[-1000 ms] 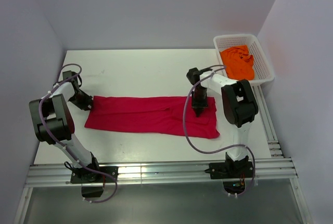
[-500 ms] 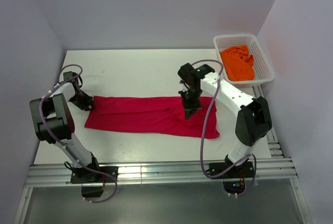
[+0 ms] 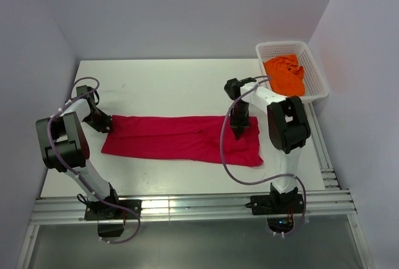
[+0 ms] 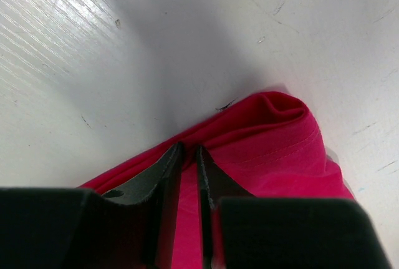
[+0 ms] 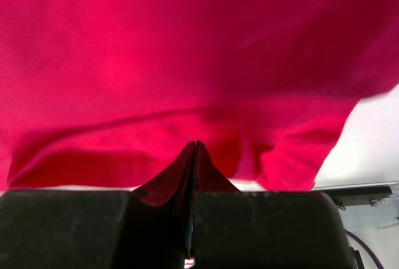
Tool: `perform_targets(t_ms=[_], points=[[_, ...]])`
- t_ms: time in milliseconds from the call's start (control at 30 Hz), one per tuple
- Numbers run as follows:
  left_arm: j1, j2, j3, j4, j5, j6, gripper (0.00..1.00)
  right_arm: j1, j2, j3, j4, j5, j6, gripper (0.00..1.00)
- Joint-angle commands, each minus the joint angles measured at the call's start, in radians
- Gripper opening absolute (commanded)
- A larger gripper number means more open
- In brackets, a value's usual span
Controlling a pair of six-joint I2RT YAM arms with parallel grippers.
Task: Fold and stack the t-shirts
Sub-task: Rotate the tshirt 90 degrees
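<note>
The crimson red t-shirt [image 3: 181, 138] lies as a long folded strip across the middle of the white table [image 3: 168, 82]. My left gripper [image 3: 107, 125] is at its upper left corner. In the left wrist view its jaws [image 4: 189, 147] stand nearly together, pinching a fold of the red cloth [image 4: 280, 138]. My right gripper [image 3: 239, 135] points down over the strip's right part. Its tips [image 5: 196, 143] are pressed together against the red cloth [image 5: 187, 50], with nothing visible between them. The orange t-shirt [image 3: 285, 75] lies crumpled in the basket.
The white mesh basket [image 3: 280, 44] stands at the back right corner of the table. A metal rail [image 3: 187, 210] runs along the near edge between the two arm bases. Grey walls close in the table on the left, back and right.
Half a second ago the right arm was stretched out to the left over the shirt; it is back where it was a second ago. The left gripper and the shirt have stayed put.
</note>
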Motion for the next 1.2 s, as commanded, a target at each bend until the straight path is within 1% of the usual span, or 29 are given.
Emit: perform_targets(t_ms=[0, 67, 133, 167, 267, 300, 367, 400, 467, 500, 533, 567, 600, 633, 667, 700, 733, 767, 800, 833, 867, 900, 933, 967, 1033, 1067, 1100, 1133, 1167], points=[[-0.007, -0.014, 0.003, -0.013, 0.001, 0.022, 0.22, -0.041, 0.013, 0.03, 0.04, 0.036, 0.016, 0.0], [-0.007, -0.011, 0.0, -0.015, 0.001, 0.024, 0.21, -0.057, 0.072, 0.073, 0.029, 0.036, 0.007, 0.0], [-0.007, -0.013, 0.004, -0.025, -0.001, 0.022, 0.22, -0.071, 0.139, 0.159, 0.014, 0.042, 0.0, 0.0], [-0.007, -0.013, 0.008, -0.028, -0.029, 0.021, 0.22, -0.074, 0.167, 0.193, -0.002, 0.042, -0.006, 0.0], [-0.007, -0.029, 0.003, -0.036, -0.028, 0.007, 0.22, -0.075, 0.309, 0.376, -0.066, 0.038, -0.006, 0.0], [-0.007, -0.034, 0.0, -0.036, -0.024, 0.004, 0.22, -0.077, 0.399, 0.509, -0.089, 0.037, -0.001, 0.0], [-0.009, -0.037, 0.001, -0.05, -0.025, -0.004, 0.22, -0.059, 0.507, 0.686, -0.172, 0.03, 0.011, 0.0], [-0.007, -0.037, 0.006, -0.059, -0.028, -0.004, 0.22, -0.048, 0.64, 0.913, -0.213, 0.015, 0.023, 0.0], [-0.012, -0.034, 0.026, -0.089, -0.039, -0.002, 0.22, -0.022, 0.772, 1.163, -0.284, -0.123, 0.08, 0.0], [-0.013, -0.037, 0.032, -0.099, -0.045, -0.002, 0.22, -0.019, 0.831, 1.264, -0.249, -0.209, 0.12, 0.0], [-0.016, -0.04, 0.043, -0.108, -0.044, 0.001, 0.22, -0.009, 0.818, 1.224, -0.165, -0.445, 0.199, 0.0], [-0.02, -0.052, 0.044, -0.113, -0.036, 0.005, 0.22, 0.004, 0.778, 1.139, 0.147, -0.557, 0.242, 0.03], [-0.023, -0.06, 0.043, -0.111, -0.028, 0.008, 0.22, 0.023, 0.686, 0.963, 0.335, -0.662, 0.29, 0.09], [-0.036, -0.066, 0.043, -0.11, -0.013, 0.019, 0.22, 0.043, 0.66, 0.916, 0.516, -0.738, 0.377, 0.16], [-0.046, -0.08, 0.04, -0.099, 0.028, 0.028, 0.22, 0.084, 0.65, 0.917, 0.802, -0.868, 0.411, 0.32], [-0.074, -0.086, 0.038, -0.096, 0.06, 0.048, 0.22, 0.104, 0.693, 1.052, 0.878, -0.904, 0.439, 0.43], [-0.093, -0.091, 0.041, -0.097, 0.115, 0.06, 0.22, 0.118, 0.727, 1.151, 0.994, -0.92, 0.517, 0.63], [-0.114, -0.089, 0.047, -0.102, 0.149, 0.071, 0.22, 0.13, 0.751, 1.226, 1.074, -0.917, 0.577, 0.73], [-0.139, -0.088, 0.061, -0.116, 0.174, 0.085, 0.22, 0.129, 0.741, 1.233, 1.171, -0.906, 0.645, 0.83], [-0.191, -0.08, 0.07, -0.123, 0.191, 0.108, 0.21, 0.123, 0.709, 1.189, 1.248, -0.886, 0.713, 0.88], [-0.217, -0.079, 0.083, -0.131, 0.206, 0.116, 0.2, 0.113, 0.667, 1.143, 1.257, -0.866, 0.694, 0.9], [-0.245, -0.079, 0.11, -0.148, 0.193, 0.122, 0.2, 0.094, 0.573, 1.057, 1.23, -0.833, 0.656, 0.91], [-0.3, -0.08, 0.121, -0.146, 0.184, 0.128, 0.2, 0.087, 0.526, 1.023, 1.098, -0.811, 0.531, 0.92], [-0.318, -0.083, 0.13, -0.142, 0.208, 0.131, 0.19, 0.077, 0.436, 0.979, 1.011, -0.782, 0.457, 0.92], [-0.357, -0.073, 0.158, -0.125, 0.269, 0.146, 0.18, 0.054, 0.341, 0.904, 0.832, -0.661, 0.29, 0.93], [-0.369, -0.062, 0.172, -0.134, 0.288, 0.146, 0.18, 0.049, 0.29, 0.798, 0.793, -0.61, 0.252, 0.93], [-0.383, -0.051, 0.193, -0.143, 0.289, 0.142, 0.18, 0.044, 0.194, 0.743, 0.768, -0.572, 0.228, 0.93], [-0.415, -0.036, 0.201, -0.16, 0.286, 0.133, 0.16, 0.037, 0.146, 0.684, 0.748, -0.479, 0.196, 0.93], [-0.43, -0.036, 0.199, -0.156, 0.283, 0.128, 0.15, 0.037, 0.1, 0.631, 0.712, -0.435, 0.183, 0.93]])
